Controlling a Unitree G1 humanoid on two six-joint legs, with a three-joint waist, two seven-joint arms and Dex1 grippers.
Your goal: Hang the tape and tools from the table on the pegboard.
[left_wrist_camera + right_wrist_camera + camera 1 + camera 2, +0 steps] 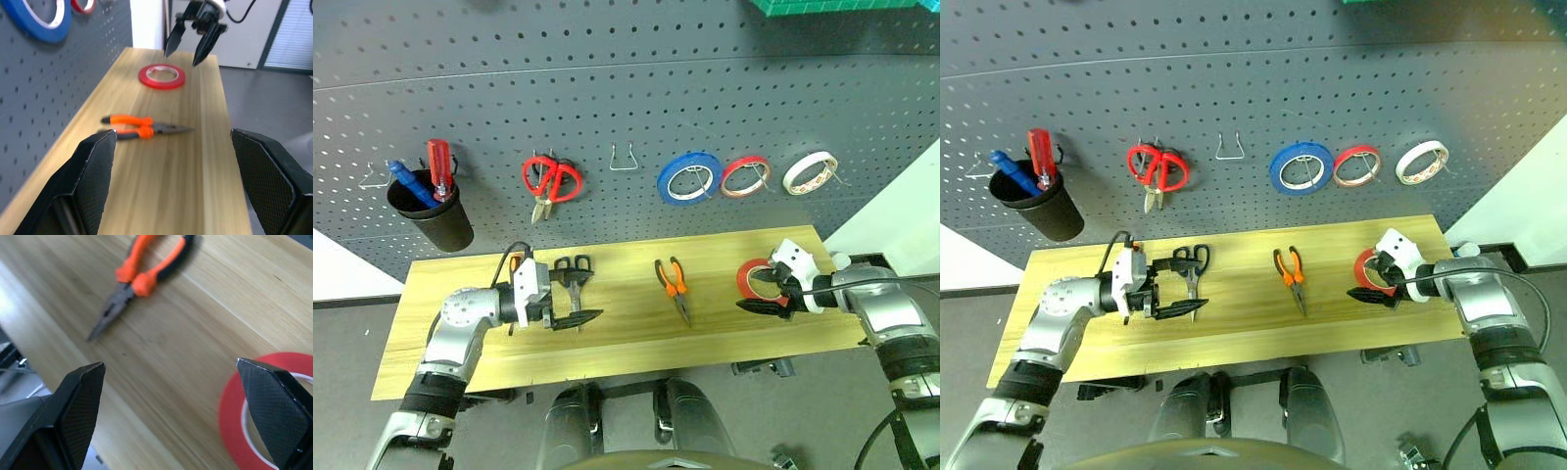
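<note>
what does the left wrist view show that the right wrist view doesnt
Left wrist view alone: the pegboard with a blue tape roll hanging on it, the whole red tape lying flat on the table, and the right gripper open above it. Right wrist view alone: the red tape close up, cut off by the frame. Both: the pliers and the table.
</note>
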